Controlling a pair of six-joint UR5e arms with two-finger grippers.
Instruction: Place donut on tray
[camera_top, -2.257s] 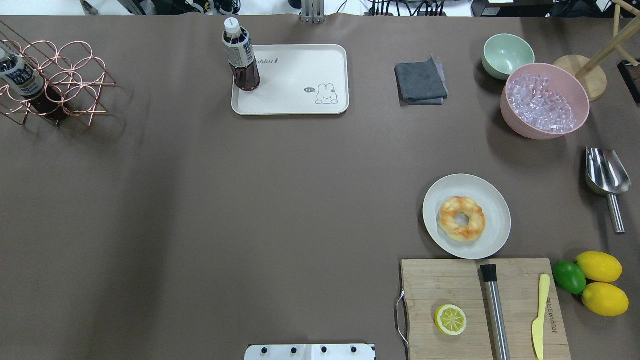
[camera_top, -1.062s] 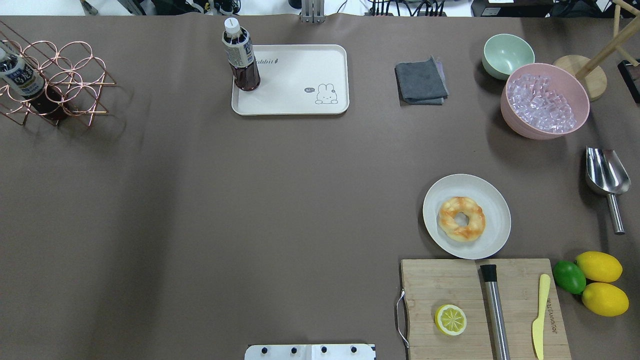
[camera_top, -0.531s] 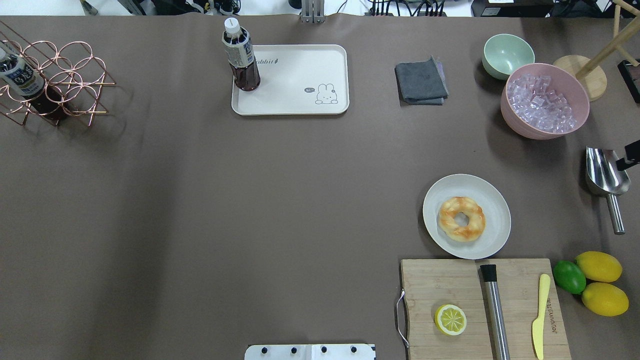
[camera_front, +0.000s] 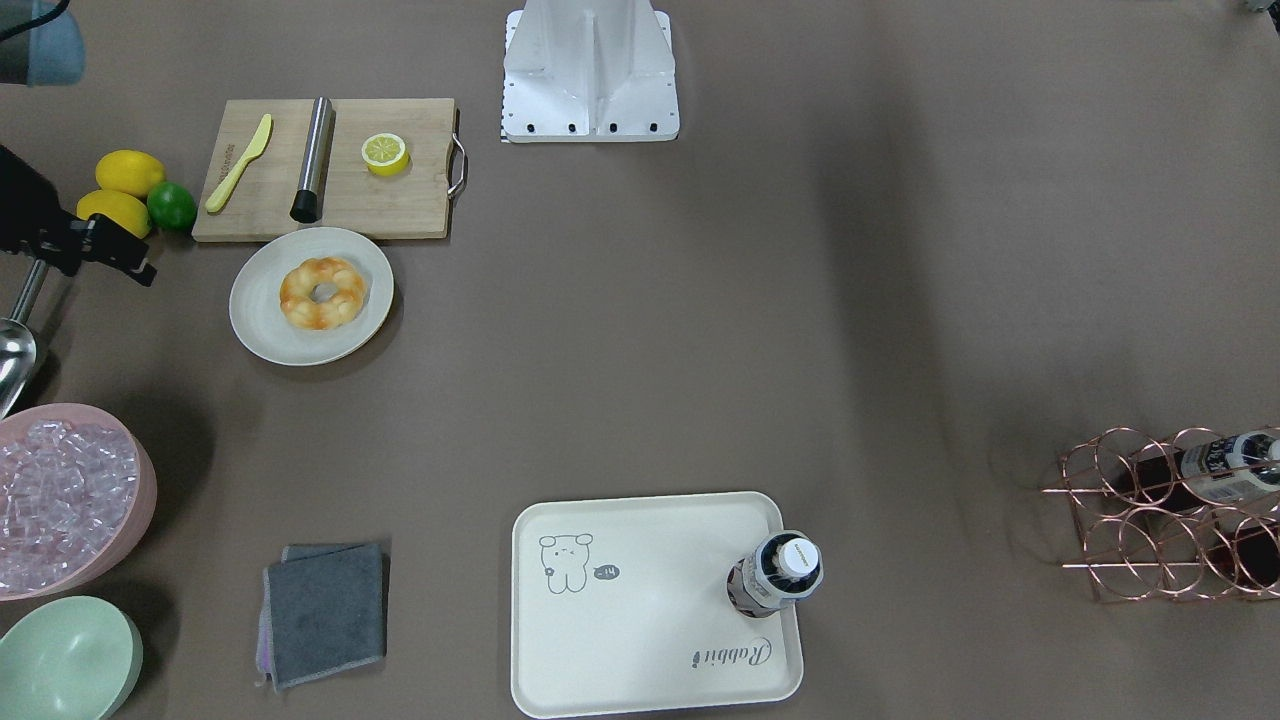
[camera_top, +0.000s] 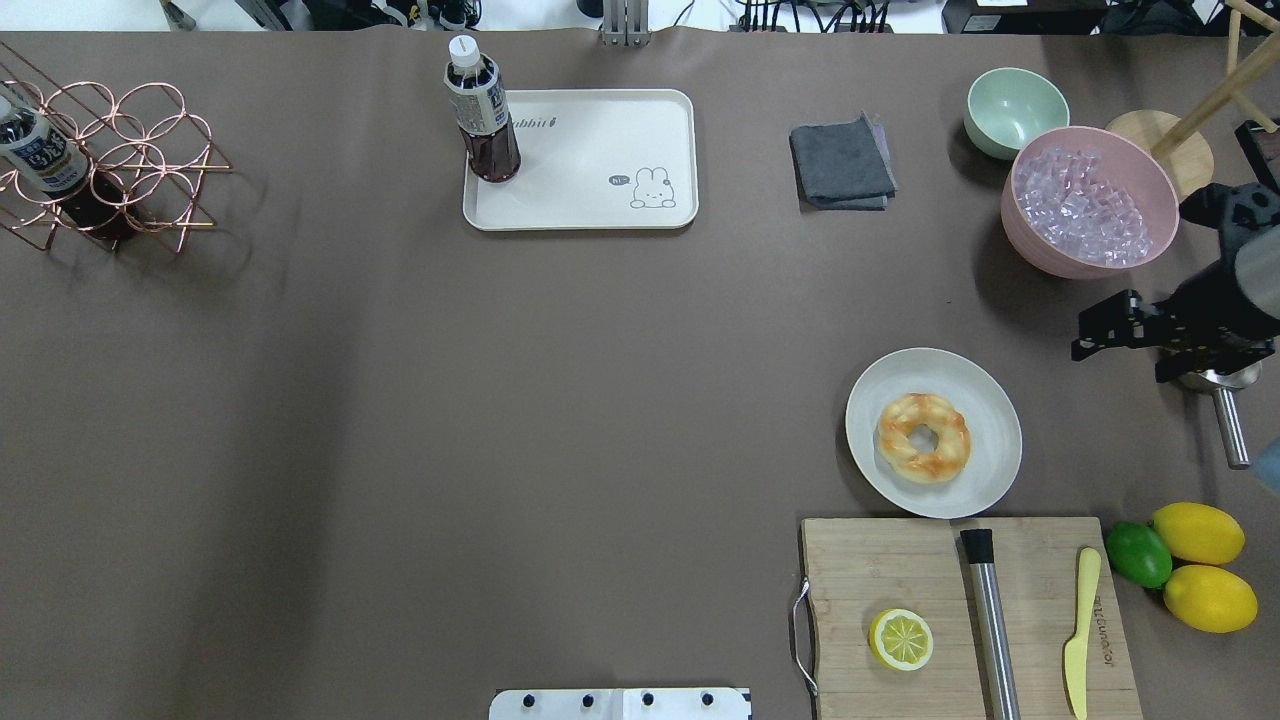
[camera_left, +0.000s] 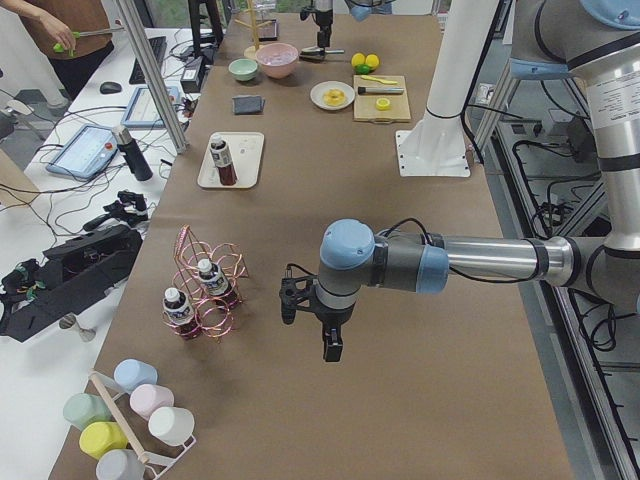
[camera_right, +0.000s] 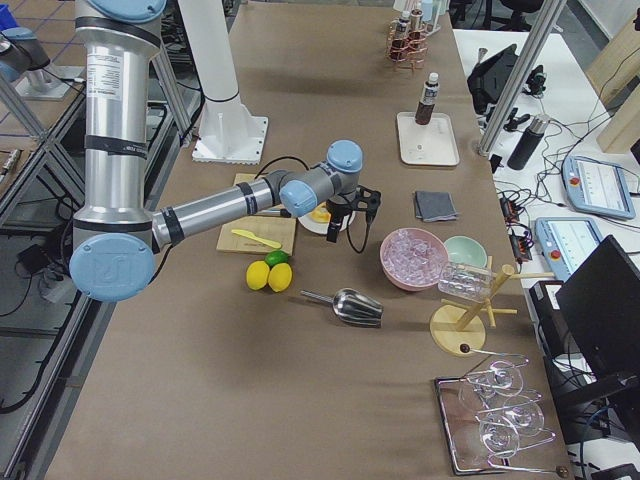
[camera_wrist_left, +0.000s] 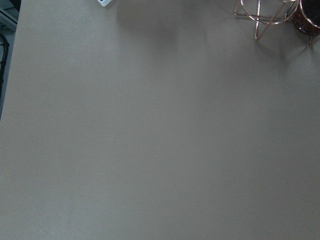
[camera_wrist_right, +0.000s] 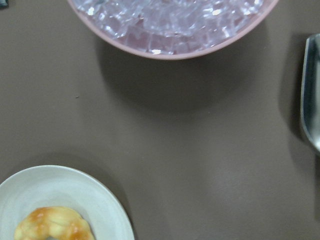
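The golden-orange donut (camera_top: 924, 437) lies on a round off-white plate (camera_top: 990, 395) at the right of the table; it also shows in the front view (camera_front: 322, 292) and at the bottom left of the right wrist view (camera_wrist_right: 52, 226). The cream tray (camera_top: 600, 160) lies at the far middle, with a dark drink bottle (camera_top: 482, 125) standing on its left corner. My right gripper (camera_top: 1122, 365) hangs open and empty over the table, right of the plate and above the scoop. My left gripper (camera_left: 320, 330) shows only in the left side view, over bare table; I cannot tell whether it is open or shut.
A pink bowl of ice (camera_top: 1090, 200), a green bowl (camera_top: 1015, 110) and a metal scoop (camera_top: 1230, 420) sit near the right gripper. A cutting board (camera_top: 870, 570) holds a halved lemon, a steel bar and a knife. A grey cloth (camera_top: 842, 162) and a copper bottle rack (camera_top: 110, 160) lie further off.
My right arm has come in from the right edge and moved left, now over the scoop. The donut, plate and tray have not moved.
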